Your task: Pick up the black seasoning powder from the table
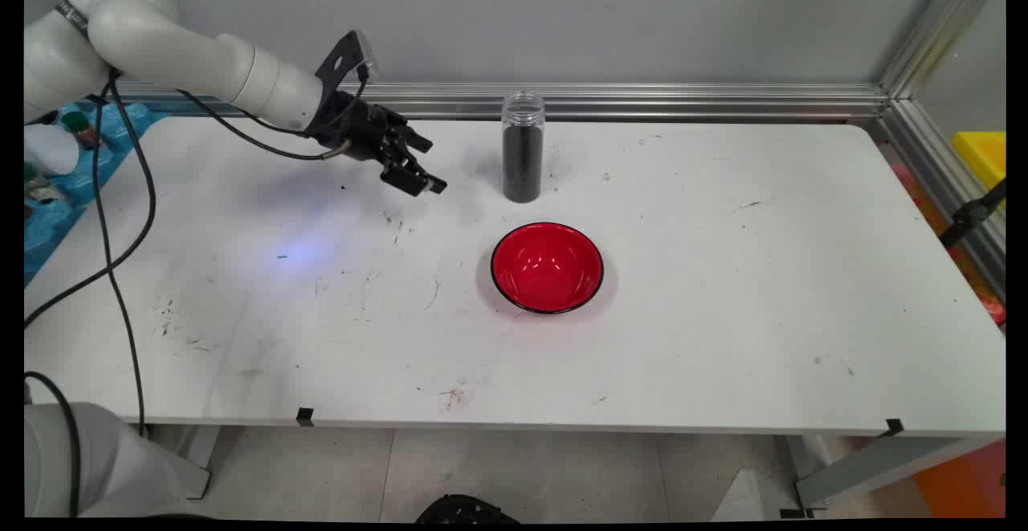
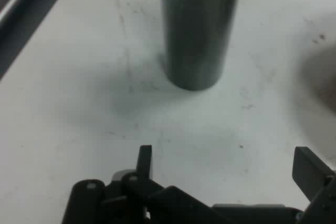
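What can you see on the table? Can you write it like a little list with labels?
gripper: black gripper, open, holding nothing, above the table to the left of the jar
nearest thing: clear jar, upright, no lid, filled most of the way with dark stuff; also seen ahead of the fingers in the hand view
bowl: red bowl with a black rim, empty, nearer the front edge than the jar, not touching it
table: white table, scuffed with small dark marks

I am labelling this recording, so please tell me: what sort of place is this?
Probably a robotics lab test bench: a bare white table framed by aluminium rails, with only a jar and a red bowl near the hand.
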`<state>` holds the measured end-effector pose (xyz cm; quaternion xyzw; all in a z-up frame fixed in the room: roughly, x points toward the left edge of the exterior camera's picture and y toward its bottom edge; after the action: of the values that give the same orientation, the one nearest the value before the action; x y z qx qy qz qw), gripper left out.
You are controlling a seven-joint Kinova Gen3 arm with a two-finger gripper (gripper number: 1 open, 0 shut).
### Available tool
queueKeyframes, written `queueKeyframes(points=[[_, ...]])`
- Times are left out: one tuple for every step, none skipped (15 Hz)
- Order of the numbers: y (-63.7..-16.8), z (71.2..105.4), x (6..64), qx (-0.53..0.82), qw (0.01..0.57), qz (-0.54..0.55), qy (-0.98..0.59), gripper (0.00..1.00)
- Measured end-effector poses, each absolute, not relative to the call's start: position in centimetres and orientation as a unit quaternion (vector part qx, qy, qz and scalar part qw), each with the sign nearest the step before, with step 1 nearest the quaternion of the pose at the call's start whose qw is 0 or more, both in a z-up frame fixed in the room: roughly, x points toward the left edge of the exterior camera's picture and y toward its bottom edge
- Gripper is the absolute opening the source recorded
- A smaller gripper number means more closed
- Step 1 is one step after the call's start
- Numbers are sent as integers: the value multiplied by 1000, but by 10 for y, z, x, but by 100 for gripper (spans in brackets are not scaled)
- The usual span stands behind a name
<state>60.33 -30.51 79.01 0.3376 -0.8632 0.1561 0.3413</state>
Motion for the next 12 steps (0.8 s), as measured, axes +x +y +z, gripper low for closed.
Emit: queueKeyframes(points=[[-309, 790, 604, 340, 342, 160, -861, 100], [-313, 789, 604, 341, 344, 165, -859, 100], [-317, 787, 604, 342, 345, 167, -858, 100], [-319, 786, 604, 342, 345, 169, -857, 100], [-322, 784, 604, 342, 347, 170, -857, 100], [-324, 782, 603, 342, 348, 170, -856, 100], [-328, 779, 602, 340, 350, 170, -856, 100], [-330, 777, 601, 339, 351, 170, -856, 100], [-334, 775, 599, 336, 353, 171, -856, 100], [-338, 772, 598, 334, 354, 172, -857, 100], [-342, 769, 595, 330, 357, 172, -857, 100], [-346, 766, 593, 325, 359, 172, -858, 100]])
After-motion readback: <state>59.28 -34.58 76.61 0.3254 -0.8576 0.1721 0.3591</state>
